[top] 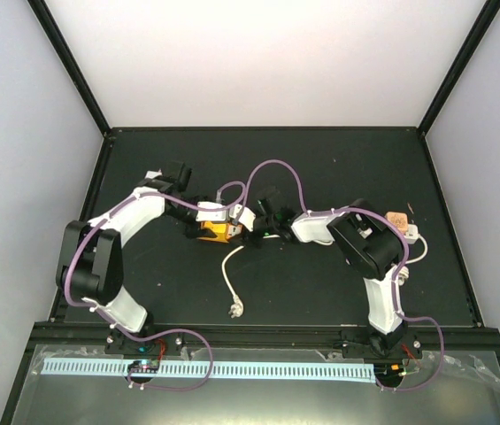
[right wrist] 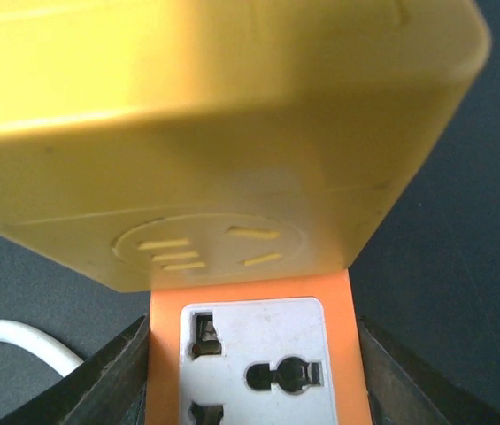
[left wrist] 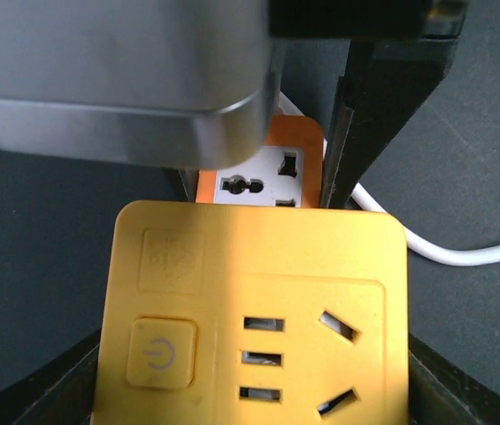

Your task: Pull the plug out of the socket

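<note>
PLUG AND SOCKET, MID-DESK: The yellow plug (left wrist: 250,310), a boxy cube, is clenched in the left gripper (left wrist: 250,376), its jaws pressed against two opposite sides and spread to the cube's own width. The plug's far edge overlaps the end of the orange socket (right wrist: 254,354). The right gripper (right wrist: 254,394) grasps the socket from the opposite direction, jaws tight on both long edges of the strip. Whether the plug's pins are seated in the socket cannot be told, as the cube hides the joint in both wrist views.

The plug's top face carries a square button with a power symbol, three slim slots in a column and two angled slots beside them. An embossed square above the button is too faint to read. Another face, in the right wrist view, shows a round recess with short slots. The socket has a white face with one free outlet.

A white cable (top: 226,270) trails toward the near edge of the black desk (top: 338,283), ending in a loose connector (top: 234,308).
</note>
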Controlling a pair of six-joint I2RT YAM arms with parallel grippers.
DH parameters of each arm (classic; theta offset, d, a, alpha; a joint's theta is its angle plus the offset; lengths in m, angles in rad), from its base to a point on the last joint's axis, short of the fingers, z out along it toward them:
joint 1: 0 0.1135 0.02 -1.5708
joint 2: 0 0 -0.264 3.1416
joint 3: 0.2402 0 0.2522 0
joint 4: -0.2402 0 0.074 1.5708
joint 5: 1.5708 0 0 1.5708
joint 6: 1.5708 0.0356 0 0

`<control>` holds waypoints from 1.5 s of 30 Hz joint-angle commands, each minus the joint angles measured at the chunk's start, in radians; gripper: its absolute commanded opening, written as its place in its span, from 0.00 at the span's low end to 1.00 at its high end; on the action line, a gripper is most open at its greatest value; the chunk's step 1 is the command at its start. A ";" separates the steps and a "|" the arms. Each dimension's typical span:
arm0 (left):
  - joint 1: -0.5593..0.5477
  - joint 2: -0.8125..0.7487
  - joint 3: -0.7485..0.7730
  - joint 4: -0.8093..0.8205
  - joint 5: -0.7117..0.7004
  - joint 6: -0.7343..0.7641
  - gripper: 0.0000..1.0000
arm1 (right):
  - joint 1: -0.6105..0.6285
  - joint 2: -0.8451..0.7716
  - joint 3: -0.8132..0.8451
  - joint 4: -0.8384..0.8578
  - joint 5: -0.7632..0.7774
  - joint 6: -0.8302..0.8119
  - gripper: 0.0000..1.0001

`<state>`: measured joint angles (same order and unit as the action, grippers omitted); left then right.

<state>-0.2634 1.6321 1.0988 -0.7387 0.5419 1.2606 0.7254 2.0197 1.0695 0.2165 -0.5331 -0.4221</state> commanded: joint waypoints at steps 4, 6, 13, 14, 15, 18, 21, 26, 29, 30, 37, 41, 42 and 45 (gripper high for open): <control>-0.025 -0.116 -0.077 0.058 0.070 0.004 0.40 | -0.002 0.044 0.049 -0.020 0.083 0.029 0.01; -0.025 -0.104 -0.053 0.037 0.085 -0.027 0.40 | 0.001 0.048 0.055 -0.029 0.088 0.025 0.01; -0.021 0.007 0.094 -0.100 0.132 -0.115 0.38 | 0.016 0.047 0.064 -0.050 0.121 0.007 0.01; -0.021 0.017 0.107 -0.110 0.137 -0.121 0.38 | 0.016 0.048 0.064 -0.049 0.121 0.007 0.01; -0.020 0.025 0.115 -0.114 0.142 -0.125 0.38 | 0.016 0.048 0.064 -0.051 0.122 0.008 0.01; -0.020 0.036 0.120 -0.120 0.148 -0.120 0.37 | 0.017 0.049 0.069 -0.055 0.121 0.007 0.01; -0.022 0.001 0.071 -0.092 0.148 -0.068 0.35 | 0.017 0.051 0.073 -0.062 0.122 0.009 0.01; -0.023 -0.100 -0.055 0.039 0.110 -0.020 0.34 | 0.017 0.066 0.115 -0.114 0.129 0.024 0.01; -0.023 -0.127 -0.095 0.084 0.087 -0.004 0.33 | 0.017 0.078 0.145 -0.144 0.136 0.035 0.01; -0.023 -0.134 -0.108 0.101 0.079 0.000 0.33 | 0.016 0.078 0.152 -0.150 0.137 0.038 0.01; 0.001 -0.129 -0.090 0.134 0.113 -0.086 0.31 | 0.017 0.096 0.216 -0.281 0.154 0.004 0.01; 0.012 -0.023 0.049 -0.059 0.186 -0.075 0.31 | 0.017 0.083 0.207 -0.316 0.169 -0.010 0.01; 0.014 -0.001 0.072 -0.083 0.196 -0.074 0.31 | 0.017 0.082 0.208 -0.327 0.173 -0.012 0.01; 0.021 0.023 0.109 -0.119 0.211 -0.072 0.31 | 0.016 0.080 0.211 -0.345 0.188 -0.023 0.01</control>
<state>-0.2398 1.6459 1.1107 -0.7437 0.5240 1.2308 0.7509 2.0830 1.2667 -0.0647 -0.4789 -0.4896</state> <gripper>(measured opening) 0.661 0.546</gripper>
